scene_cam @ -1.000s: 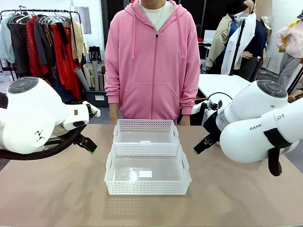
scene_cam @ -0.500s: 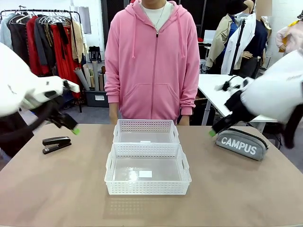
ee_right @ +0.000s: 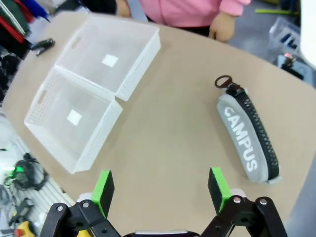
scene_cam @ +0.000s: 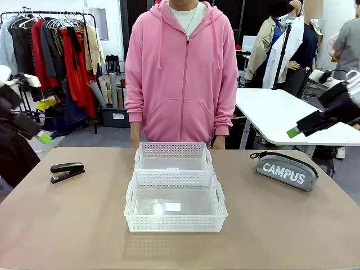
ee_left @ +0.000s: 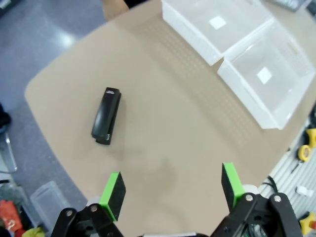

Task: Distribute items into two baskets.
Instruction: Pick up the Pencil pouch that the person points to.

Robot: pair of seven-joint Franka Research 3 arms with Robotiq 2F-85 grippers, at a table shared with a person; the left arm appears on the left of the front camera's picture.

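The stapler (scene_cam: 67, 171), black and closed, is seen lying flat on the left part of the bench (scene_cam: 67, 230), well apart from the baskets. The left tool (scene_cam: 43, 137) is held high at the left edge of the front view, above and to the left of the stapler and clear of the bench. In the left wrist view this tool (ee_left: 172, 188) is shown with its green pads (ee_left: 112, 193) spread wide and nothing between them, the stapler (ee_left: 106, 116) lying below and beyond them. At the middle of the bench the two baskets are set touching, one behind the other: the near basket (scene_cam: 175, 224) on the robot's side and the far basket (scene_cam: 173, 149) toward the person (scene_cam: 180, 73), who is stood at the far edge in a pink hoodie with both hands lowered behind that basket. Nothing but a small white label can be made out on the floor of each basket. On the right part of the bench the grey pouch (scene_cam: 284, 171) marked "CAMPUS" is laid on its side, its black zipper along one long edge, well apart from the baskets. The right tool (scene_cam: 295, 132) is held above the pouch near the right edge. In the right wrist view this tool (ee_right: 160, 189) is likewise shown wide and empty, with the pouch (ee_right: 247, 143) off to one side of it.
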